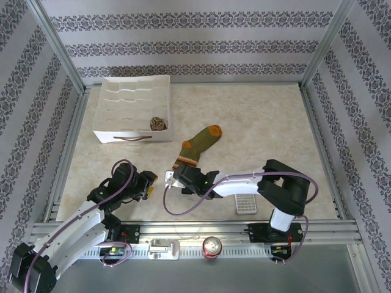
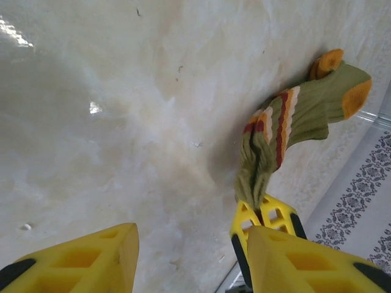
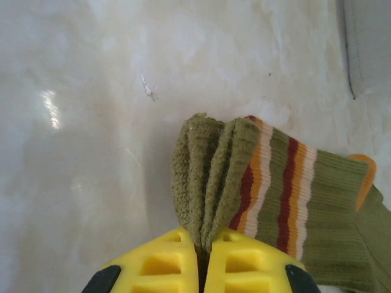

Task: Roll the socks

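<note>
Closest to us, a can sits by the rail at the near edge. Past it, the left gripper hangs over the table with its yellow fingers part way apart and nothing between them. The right gripper pinches the stripy top of the green sock, which lies near the middle. Farthest back, the brown sock sits in a front cell of the white box.

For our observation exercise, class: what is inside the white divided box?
A brown patterned sock bundled in a near-right compartment of the box. The dividers hide some compartment floors.
</note>
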